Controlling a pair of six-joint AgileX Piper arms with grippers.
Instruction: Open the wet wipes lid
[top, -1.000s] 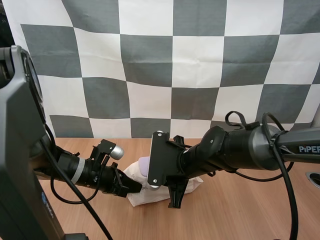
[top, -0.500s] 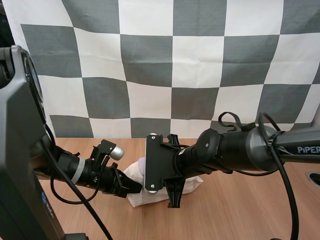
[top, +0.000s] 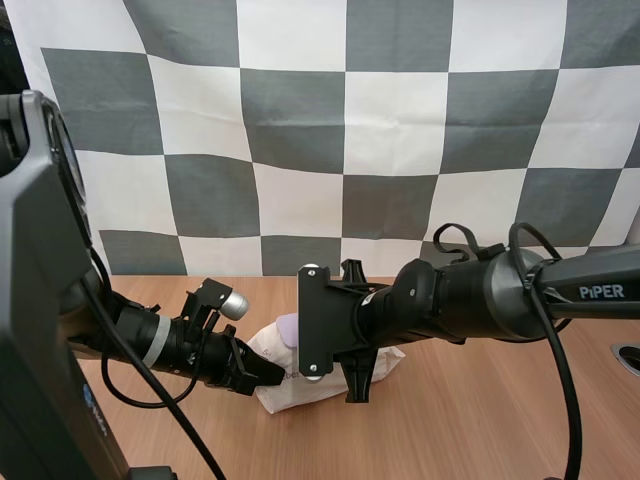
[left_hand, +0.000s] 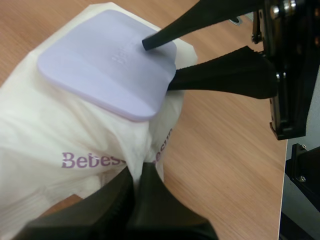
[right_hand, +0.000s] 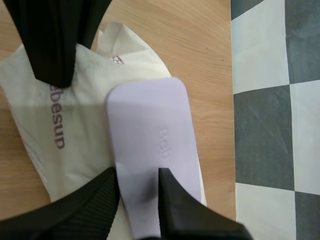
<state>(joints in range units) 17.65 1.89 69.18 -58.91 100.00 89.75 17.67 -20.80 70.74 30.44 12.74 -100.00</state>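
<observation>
Wooden table (top: 480, 420). Left gripper (left_hand: 135, 172): fingers closed together, pinching a fold of the wet wipes pack (left_hand: 60, 125) at its end. Right gripper (right_hand: 137, 174): fingers apart, one tip on top of the lilac lid (right_hand: 150, 130), the other at its rim. Pack lies mid-table between both grippers, lid facing up and flat. The lid's long axis runs in line with the right fingers.

Inventory: one table (top: 480, 420), one pack of wet wipes (left_hand: 60, 130), one lilac lid (left_hand: 107, 62). Grippers: two in total, namely one left gripper (left_hand: 135, 175) and one right gripper (right_hand: 139, 172). Black fingers (right_hand: 185, 215): two per gripper, four in all.
</observation>
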